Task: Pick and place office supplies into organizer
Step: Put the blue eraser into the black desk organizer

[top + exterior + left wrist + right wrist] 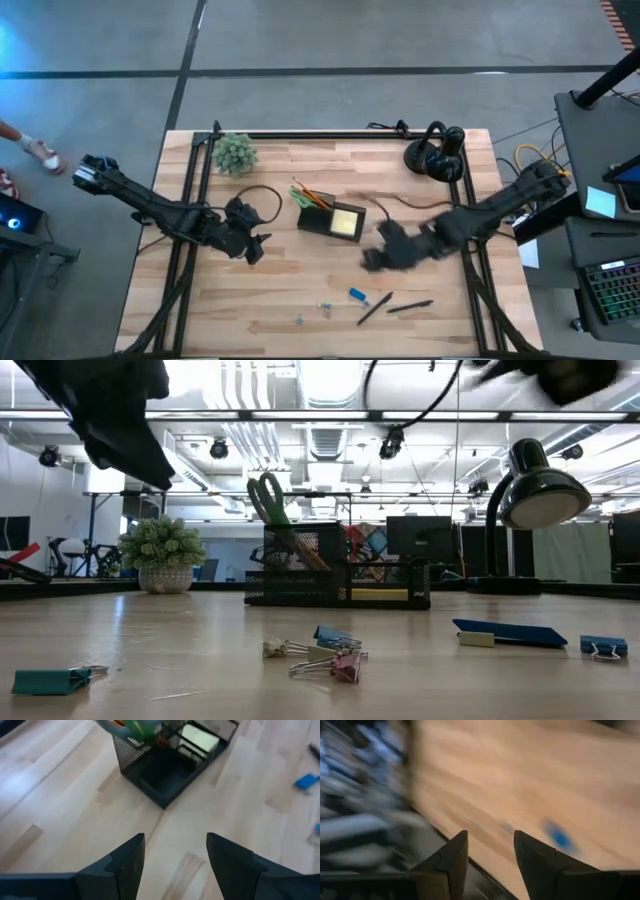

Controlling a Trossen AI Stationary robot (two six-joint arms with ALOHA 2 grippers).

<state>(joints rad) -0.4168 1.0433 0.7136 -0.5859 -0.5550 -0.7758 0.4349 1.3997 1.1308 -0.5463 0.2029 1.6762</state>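
2 black pens (392, 306) lie low in frame, unpicked; black mesh organizer (331, 219) centre. Right gripper (375, 258) released, likely heading there; left gripper (254, 246) released, parked aside.

One organizer (331, 219), one yellow pad (347, 221), two pens (374, 309), one scissors (266, 498), one plant (234, 153), one lamp (530, 495), two hands (256, 246).

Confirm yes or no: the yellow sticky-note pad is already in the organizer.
Yes, the yellow sticky-note pad lies inside the organizer, in its compartment on the right arm's side.
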